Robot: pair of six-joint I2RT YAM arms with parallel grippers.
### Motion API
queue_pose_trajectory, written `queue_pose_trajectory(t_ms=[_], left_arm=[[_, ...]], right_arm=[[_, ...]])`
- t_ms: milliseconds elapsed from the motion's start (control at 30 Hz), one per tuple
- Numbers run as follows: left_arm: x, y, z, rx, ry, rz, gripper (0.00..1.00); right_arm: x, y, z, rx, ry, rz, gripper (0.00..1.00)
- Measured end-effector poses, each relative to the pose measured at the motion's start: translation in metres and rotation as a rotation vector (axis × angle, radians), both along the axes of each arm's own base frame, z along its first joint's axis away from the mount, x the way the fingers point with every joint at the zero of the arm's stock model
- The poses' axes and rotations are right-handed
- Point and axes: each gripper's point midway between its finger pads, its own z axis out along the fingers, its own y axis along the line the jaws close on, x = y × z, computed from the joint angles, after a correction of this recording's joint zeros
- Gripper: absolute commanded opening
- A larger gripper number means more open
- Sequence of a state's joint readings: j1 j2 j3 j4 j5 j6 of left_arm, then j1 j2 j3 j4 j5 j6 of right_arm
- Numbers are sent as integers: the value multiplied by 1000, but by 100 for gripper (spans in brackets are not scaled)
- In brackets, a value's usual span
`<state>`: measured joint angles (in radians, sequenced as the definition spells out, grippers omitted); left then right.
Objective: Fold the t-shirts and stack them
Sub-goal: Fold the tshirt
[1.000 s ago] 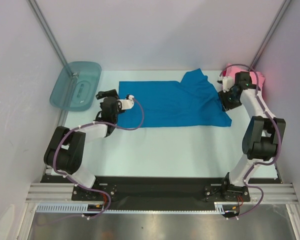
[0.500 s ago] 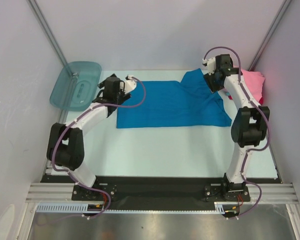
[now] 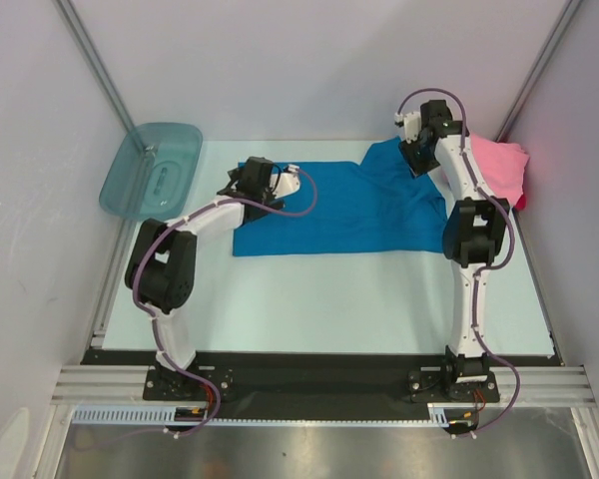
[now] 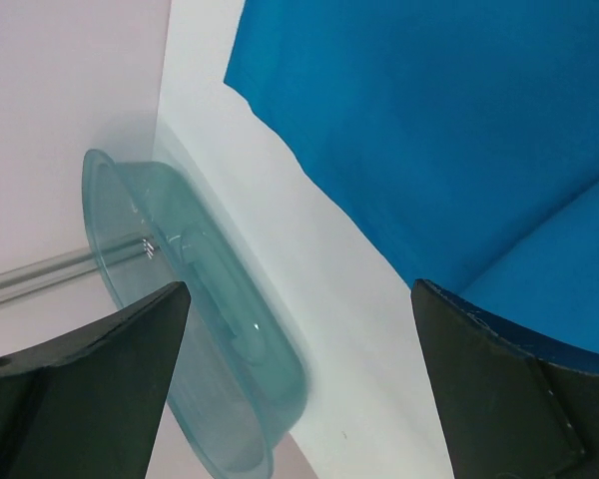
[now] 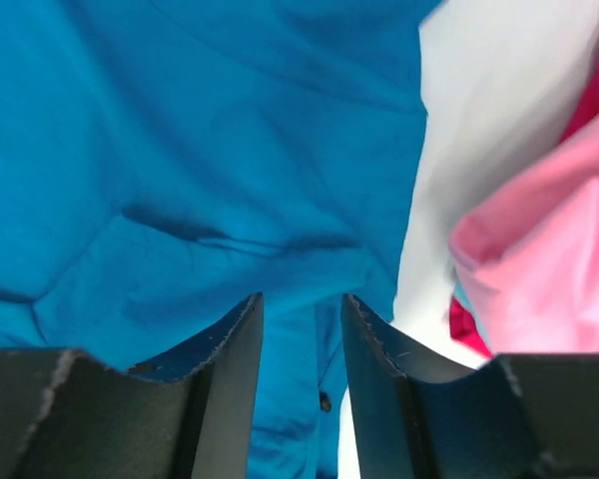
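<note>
A bright blue t-shirt (image 3: 349, 210) lies spread flat on the pale table, with its upper right part bunched up. My left gripper (image 3: 255, 182) hovers over the shirt's upper left corner. In the left wrist view (image 4: 299, 289) it is wide open and empty, with bare table between the fingers and the shirt (image 4: 429, 120) at the right. My right gripper (image 3: 419, 150) hangs over the bunched upper right part. In the right wrist view (image 5: 301, 304) its jaws stand a narrow gap apart above the blue cloth (image 5: 180, 150), holding nothing. A pink t-shirt (image 3: 504, 165) lies crumpled at the far right (image 5: 539, 259).
A translucent teal tub (image 3: 152, 168) stands at the table's far left corner, also in the left wrist view (image 4: 180, 329). A red cloth edge (image 5: 464, 324) shows under the pink shirt. White walls close in on the left, right and back.
My left gripper swung right, from left of the shirt to over its upper left corner. My right gripper moved from the shirt's right edge to over the bunched top right part.
</note>
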<state>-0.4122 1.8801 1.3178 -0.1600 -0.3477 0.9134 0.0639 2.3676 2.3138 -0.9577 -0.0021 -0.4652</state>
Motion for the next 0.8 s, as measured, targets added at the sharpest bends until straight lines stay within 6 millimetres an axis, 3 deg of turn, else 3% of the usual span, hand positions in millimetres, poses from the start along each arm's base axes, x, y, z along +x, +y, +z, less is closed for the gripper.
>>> queue_pose_trajectory(t_ms=[167,533,800], left_arm=[[13,-3,2,10,-24,2,100],[14,-3,-7,35,-10,-4,100],[14,-4,-7,27,-9,0,100]], right_arm=[[5,19,1,55,-15,76,43],[-10,81,-29,96,53,205,47],[-14,88,-45,98,86,217,49]])
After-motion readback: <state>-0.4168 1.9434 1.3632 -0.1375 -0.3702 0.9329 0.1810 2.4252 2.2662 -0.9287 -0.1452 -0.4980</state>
